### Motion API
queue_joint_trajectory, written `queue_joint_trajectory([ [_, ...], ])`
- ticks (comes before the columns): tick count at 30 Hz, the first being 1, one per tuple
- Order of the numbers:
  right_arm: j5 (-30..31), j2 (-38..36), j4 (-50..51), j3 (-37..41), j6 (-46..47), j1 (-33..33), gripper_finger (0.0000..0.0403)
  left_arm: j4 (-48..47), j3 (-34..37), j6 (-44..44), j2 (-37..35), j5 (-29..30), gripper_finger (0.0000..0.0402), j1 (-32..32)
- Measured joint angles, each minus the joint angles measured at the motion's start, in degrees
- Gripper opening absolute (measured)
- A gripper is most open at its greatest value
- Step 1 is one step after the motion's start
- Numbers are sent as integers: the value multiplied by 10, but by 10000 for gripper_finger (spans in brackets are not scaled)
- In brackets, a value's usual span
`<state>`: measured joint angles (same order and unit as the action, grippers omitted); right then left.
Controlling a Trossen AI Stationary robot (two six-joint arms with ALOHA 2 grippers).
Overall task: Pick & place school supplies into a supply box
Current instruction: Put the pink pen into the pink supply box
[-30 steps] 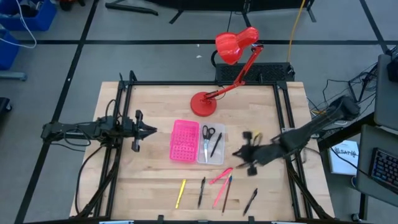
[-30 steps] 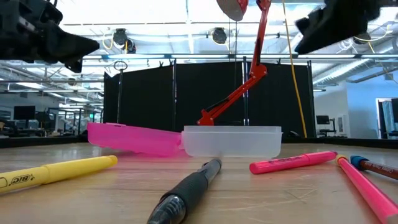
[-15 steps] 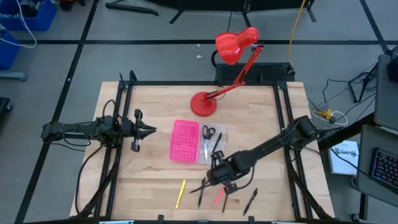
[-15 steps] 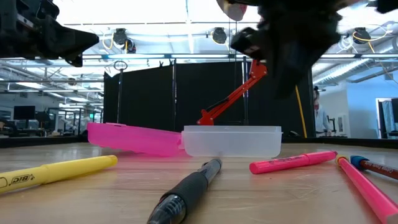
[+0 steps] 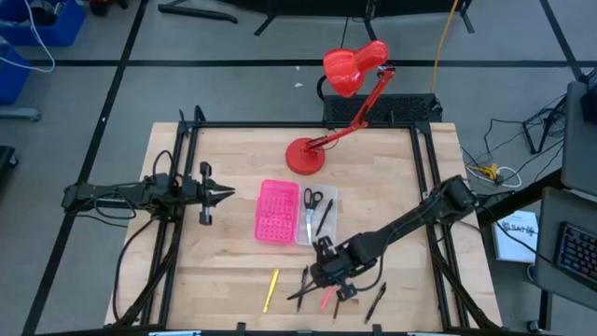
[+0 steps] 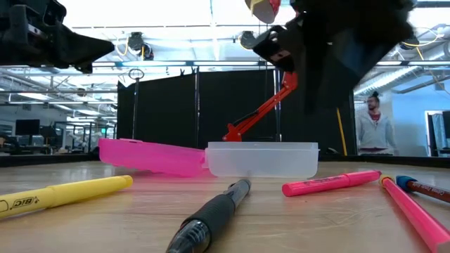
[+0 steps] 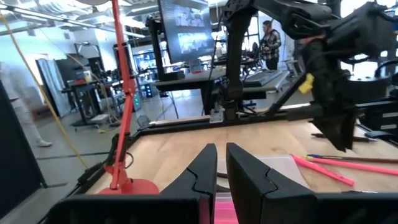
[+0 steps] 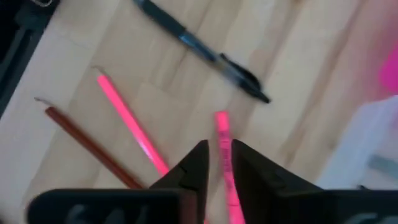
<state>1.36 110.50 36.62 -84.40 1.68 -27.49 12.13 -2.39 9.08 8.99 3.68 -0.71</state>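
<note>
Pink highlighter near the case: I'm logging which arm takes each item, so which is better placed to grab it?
Right. The right end effector hangs directly over the pink highlighter, fingers straddling it. The left end effector waits beyond the pink case half.

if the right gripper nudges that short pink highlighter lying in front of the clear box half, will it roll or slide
Probably roll: the short pink highlighter looks round-barrelled and lies flat on the smooth wooden table. It seems stiff and light, so it shouldn't bend. The right gripper hangs over it with only a narrow gap between its fingers, so an off-centre touch could spin it instead.
</note>
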Motion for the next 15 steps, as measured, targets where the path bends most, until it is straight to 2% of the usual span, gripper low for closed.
queue_joint_trajectory([
  [5, 0, 0, -30, 30, -6, -8, 107, 0, 0, -5, 0, 14, 44, 0],
  [15, 3, 0, -93, 92, -30, 5, 141, 1, 0, -5, 0, 21, 44, 0],
])
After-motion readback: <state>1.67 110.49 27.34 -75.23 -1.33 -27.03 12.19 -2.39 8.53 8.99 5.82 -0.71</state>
